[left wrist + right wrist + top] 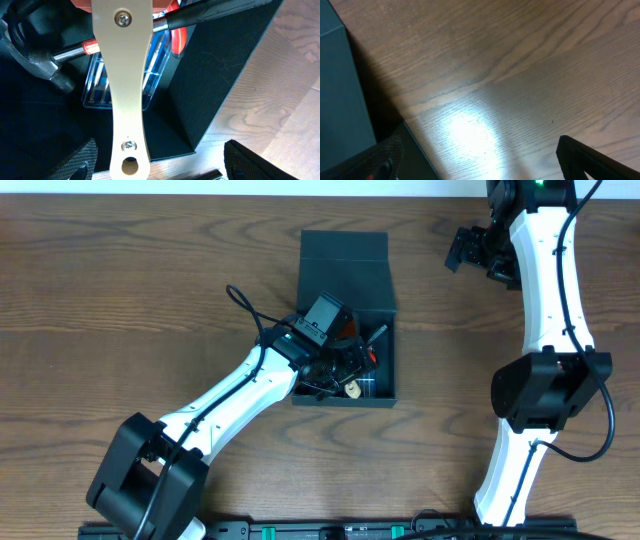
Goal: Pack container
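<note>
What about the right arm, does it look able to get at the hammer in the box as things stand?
Probably not yet. The left fingers hang open over the box, above the hammer, crowding the way down. The right fingers are open over the table beside the box.

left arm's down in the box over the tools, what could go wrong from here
1. The left tool is open with the cream handle between its fingers. Lifting out carelessly could snag that handle and drag it out of the container.
2. The cream handle lies across the hammer and a clear case. If the pile sits high, the flap lid may not close flat.
</note>
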